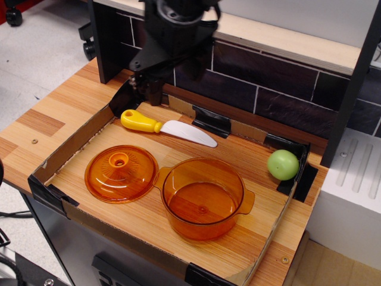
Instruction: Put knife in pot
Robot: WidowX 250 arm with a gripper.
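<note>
Knife (167, 127) flat behind pot (204, 198), untouched | my gripper (150, 89) above its handle | jaw state unclear

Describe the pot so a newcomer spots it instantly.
Inside the cardboard-walled wooden tray, look at the front middle. The round translucent orange plastic pot sits right of the flat orange domed lid; unlike it, the pot is deep, open, empty, with two side handles.

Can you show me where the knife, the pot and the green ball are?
knife (168, 126): the table camera view, where the yellow handle meets the white blade.
pot (202, 205): same view, on the see-through orange bottom inside.
green ball (283, 164): same view, middle of the ball, by the tray's right corner.
</note>
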